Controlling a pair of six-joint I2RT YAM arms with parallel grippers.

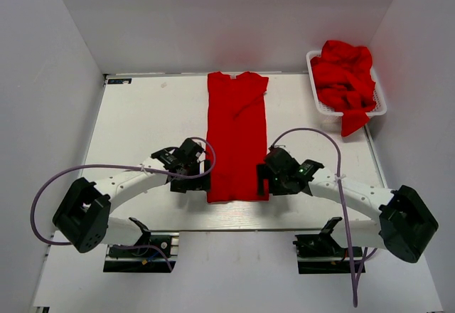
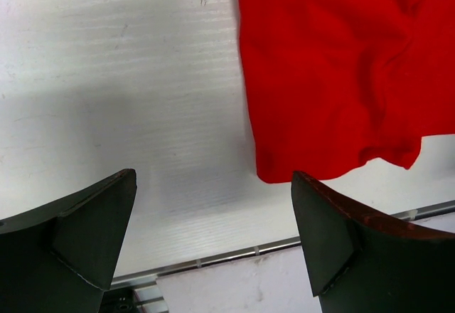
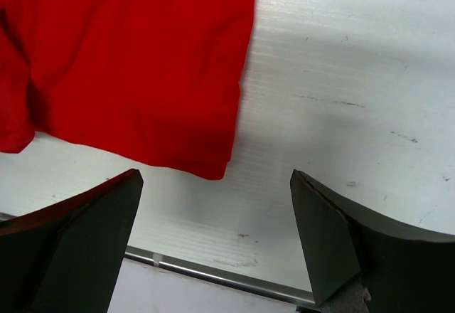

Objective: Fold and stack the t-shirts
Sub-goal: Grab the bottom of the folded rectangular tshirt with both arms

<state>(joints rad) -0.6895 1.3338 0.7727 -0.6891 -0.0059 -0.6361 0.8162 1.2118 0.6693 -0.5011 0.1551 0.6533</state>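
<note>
Left gripper (image 1: 190, 165) (image 2: 213, 206): stands wide open over the white table (image 1: 142, 114), grips nothing, sits just beside the near left corner of the shirt.

Shirt (image 1: 237, 135) (image 2: 334, 71) (image 3: 135, 57): lies flat at the middle of the table as a long red strip, sides turned in, collar at the far end, hem close to the near edge. Shows as wrinkled, with an uneven hem, in the left wrist view.

Right gripper (image 1: 274, 174) (image 3: 217, 185): stands wide open too, grips nothing, sits just beside the near right corner of the same shirt, with that corner ahead of its left finger in its own wrist view.

Basket (image 1: 316, 78): sits at the far right corner of the table, white mesh, heaped with crumpled red shirts (image 1: 346, 75); lets one piece hang over its near rim.
</note>
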